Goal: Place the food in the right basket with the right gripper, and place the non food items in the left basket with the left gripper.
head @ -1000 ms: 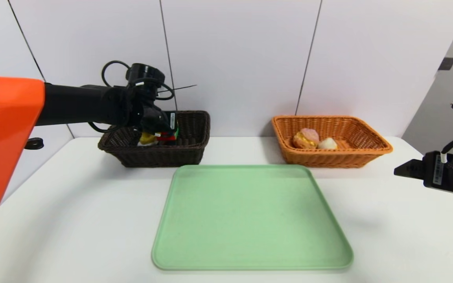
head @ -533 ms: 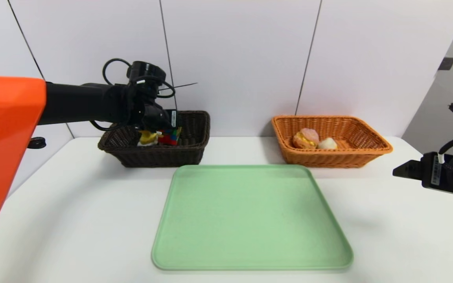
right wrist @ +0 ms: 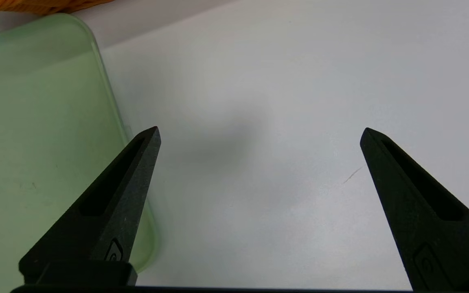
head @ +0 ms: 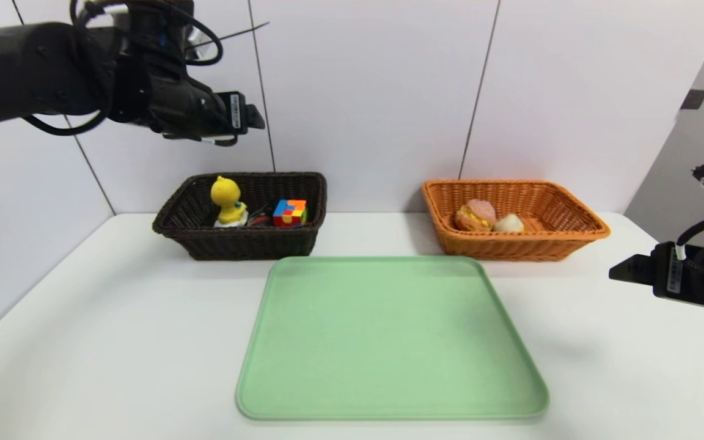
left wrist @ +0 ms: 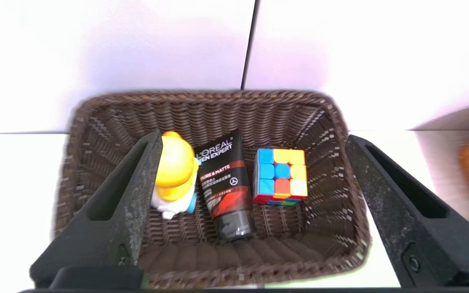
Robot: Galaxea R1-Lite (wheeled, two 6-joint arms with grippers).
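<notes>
The dark brown left basket holds the yellow duck toy, the black squeeze tube and the multicoloured cube. My left gripper hangs open high above that basket with nothing between its fingers. In the orange right basket lie the pinkish-topped bun and the pale bun. My right gripper stays open and empty well above the table at the far right.
A large green tray with nothing on it lies in the middle of the white table, in front of both baskets. White wall panels stand close behind the baskets.
My left gripper opened and let go of the cube inside the dark basket, then rose well above it. The duck and cube now show uncovered. The right arm barely moved.
</notes>
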